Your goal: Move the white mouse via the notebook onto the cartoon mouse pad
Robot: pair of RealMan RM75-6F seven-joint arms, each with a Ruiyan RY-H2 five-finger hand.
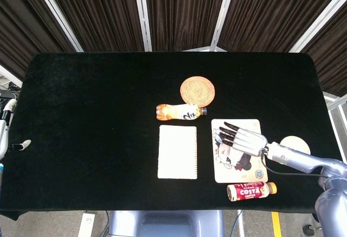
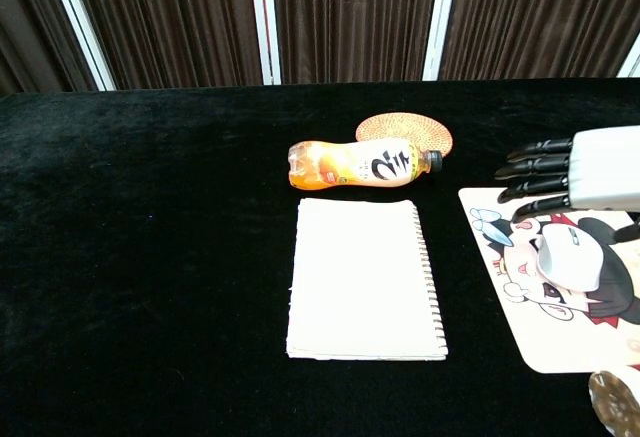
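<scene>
The white mouse [image 2: 572,257] lies on the cartoon mouse pad [image 2: 540,342], on top of the printed face. My right hand [image 2: 560,172] hovers just above and behind it, fingers stretched out flat and holding nothing. In the head view the right hand [image 1: 243,138] spreads over the upper half of the pad [image 1: 223,174]. The white spiral notebook [image 1: 177,151] lies left of the pad with nothing on it. My left hand [image 1: 6,131] shows only as a sliver at the left edge, its thumb reaching over the table.
An orange drink bottle [image 1: 181,111] lies on its side behind the notebook, with a round wicker coaster [image 1: 197,90] behind that. A Costa coffee bottle [image 1: 250,191] lies at the pad's front edge. A white disc [image 1: 295,143] sits right of the pad.
</scene>
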